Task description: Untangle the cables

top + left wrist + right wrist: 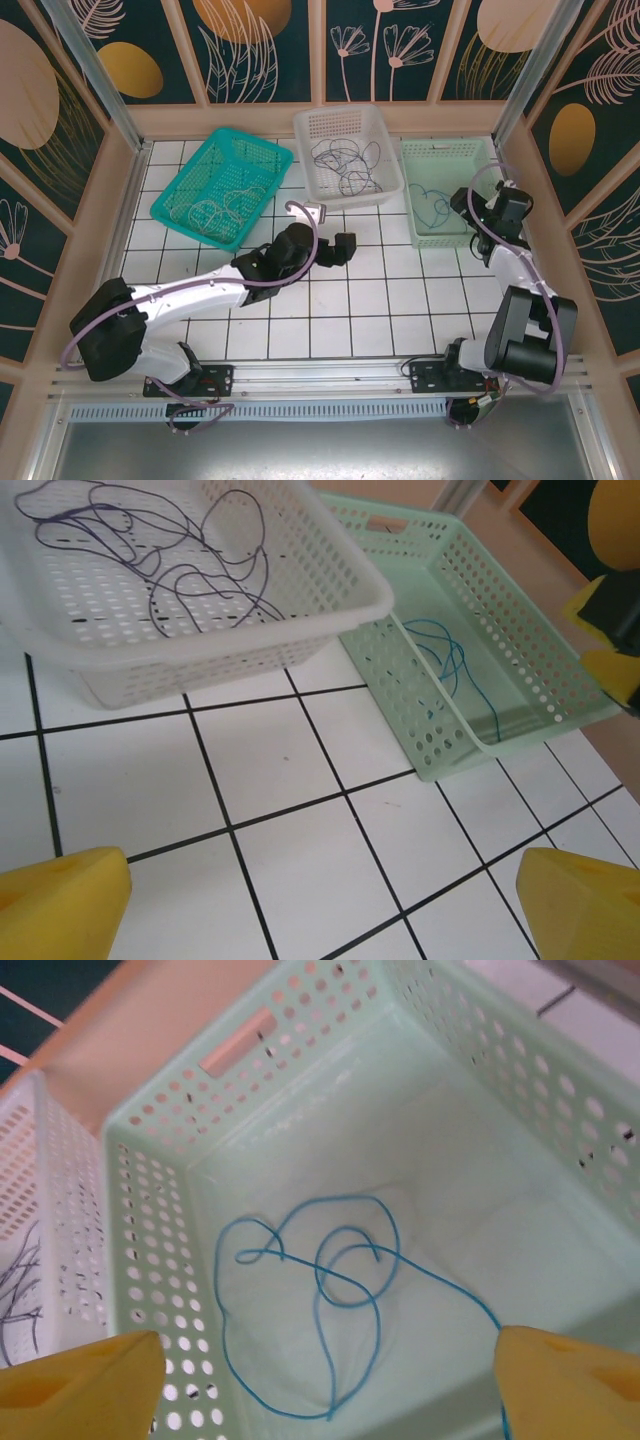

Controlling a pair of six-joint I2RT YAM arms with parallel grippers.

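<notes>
I have three baskets along the far edge of the counter [340, 310]. The teal basket [185, 168] sits toward the far left corner with pale grey cables [215, 210] looped inside. The white basket [200, 640] is in the middle, holding a tangle of dark cables [170, 560]. The pale green basket [150, 1290] is toward the far right corner, and the blue cable [322, 1272] lies in loose loops on its floor. My right pincer [328, 1345] hangs over that green basket, fingers spread wide with nothing between them; one end of the blue cable runs close past the right-hand finger, and I cannot tell whether it touches. My left pincer [320, 900] is spread wide over bare tiles, just on the near side of the white basket, and is holding nothing.
</notes>
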